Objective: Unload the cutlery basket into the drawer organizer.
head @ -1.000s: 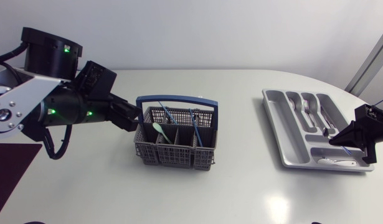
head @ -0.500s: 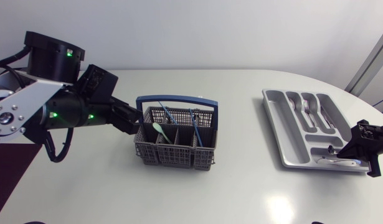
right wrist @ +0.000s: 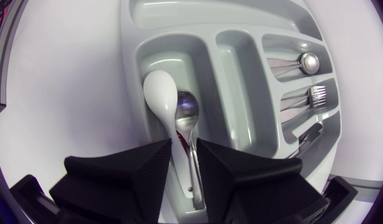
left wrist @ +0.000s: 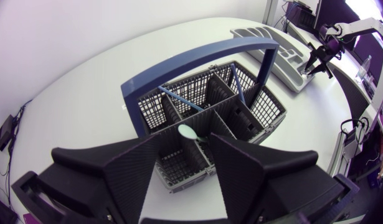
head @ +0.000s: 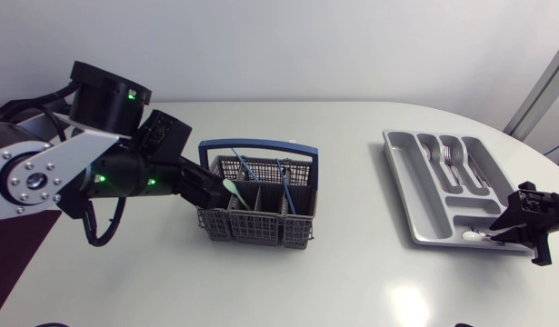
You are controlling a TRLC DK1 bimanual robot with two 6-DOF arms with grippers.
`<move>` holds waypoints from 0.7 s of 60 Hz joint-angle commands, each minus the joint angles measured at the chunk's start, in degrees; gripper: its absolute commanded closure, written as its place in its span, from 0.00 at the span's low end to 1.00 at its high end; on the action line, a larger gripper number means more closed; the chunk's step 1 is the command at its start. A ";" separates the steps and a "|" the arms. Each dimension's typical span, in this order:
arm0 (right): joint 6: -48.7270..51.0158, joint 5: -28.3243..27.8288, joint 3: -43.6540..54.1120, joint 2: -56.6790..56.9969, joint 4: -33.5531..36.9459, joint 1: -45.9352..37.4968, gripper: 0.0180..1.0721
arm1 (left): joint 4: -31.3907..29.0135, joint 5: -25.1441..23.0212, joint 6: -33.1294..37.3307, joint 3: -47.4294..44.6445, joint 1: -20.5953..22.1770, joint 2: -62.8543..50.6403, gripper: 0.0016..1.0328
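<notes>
The grey mesh cutlery basket [head: 254, 218] with a blue handle [head: 258, 144] stands left of the table's middle. In it are a pale green spoon [head: 231, 187] and blue-handled pieces [head: 285, 173]. My left gripper [head: 209, 188] hangs open over the basket's left end; the green spoon [left wrist: 188, 132] stands just ahead of its fingers. The grey drawer organizer [head: 402, 182] lies at the right. My right gripper [head: 500, 232] is low over its near cross compartment, open by a little. A white spoon [right wrist: 162, 98] lies there beside a metal spoon [right wrist: 186, 115], their handles between the fingers.
Forks and a spoon [head: 447, 154] lie in the organizer's long compartments, also seen ahead of my right gripper as a spoon end [right wrist: 309, 61] and fork tines [right wrist: 317, 93]. From the left wrist, the organizer [left wrist: 266, 43] shows beyond the basket [left wrist: 154, 112].
My left arm has swung right, bringing its gripper from beside the basket to over its left end. My right gripper sank to the organizer's near compartment and its fingers parted around the metal spoon.
</notes>
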State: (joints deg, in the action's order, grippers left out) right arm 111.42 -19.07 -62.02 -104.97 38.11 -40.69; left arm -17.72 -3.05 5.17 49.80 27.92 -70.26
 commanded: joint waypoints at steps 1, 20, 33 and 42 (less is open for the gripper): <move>-0.15 0.35 1.46 1.34 0.39 -0.71 0.50 | -0.74 -1.08 -2.09 -0.32 -0.41 -1.72 0.47; -5.51 -1.14 7.88 11.72 1.00 3.25 0.47 | -3.29 -4.95 -6.84 3.81 -2.26 -6.82 0.55; -13.24 -4.31 11.66 20.86 1.88 7.38 0.33 | -4.78 -8.64 -10.09 6.71 -5.42 -10.25 0.59; -16.67 -5.54 14.29 27.18 3.11 10.89 0.32 | -5.14 -9.61 -11.06 7.50 -5.51 -12.27 0.59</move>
State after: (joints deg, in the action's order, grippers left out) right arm 97.23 -23.86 -49.98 -80.34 39.57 -31.22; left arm -22.09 -11.75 -4.10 55.57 22.61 -80.82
